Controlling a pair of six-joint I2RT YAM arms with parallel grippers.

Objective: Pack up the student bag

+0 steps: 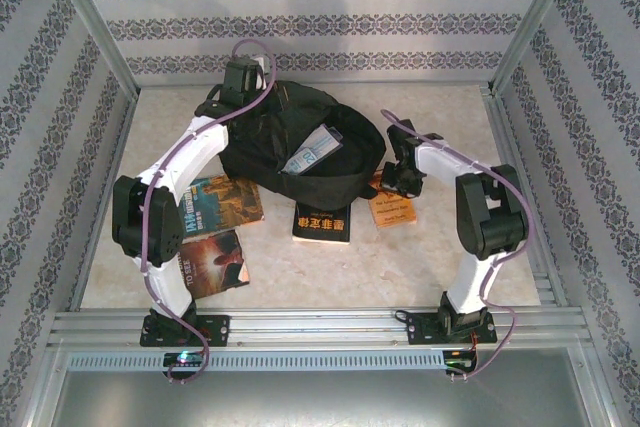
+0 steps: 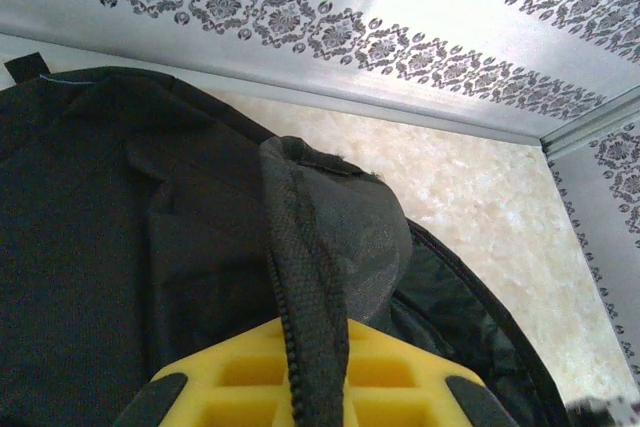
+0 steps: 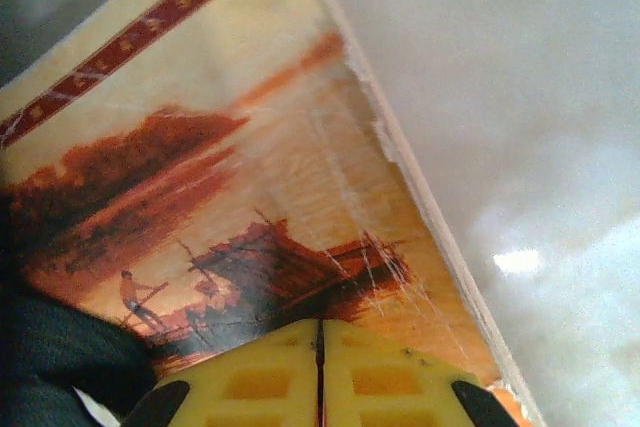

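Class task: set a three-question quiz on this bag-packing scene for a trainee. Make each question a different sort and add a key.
1. True or false: the student bag is zipped shut.
2. How many books lie on the table outside the bag? A two, B four, C six.
3. What is the left gripper shut on?

Key:
1. False. It gapes open with a blue-and-white book inside.
2. B. They are a brown book, a dark book, a black book and an orange book.
3. The bag's zip edge.
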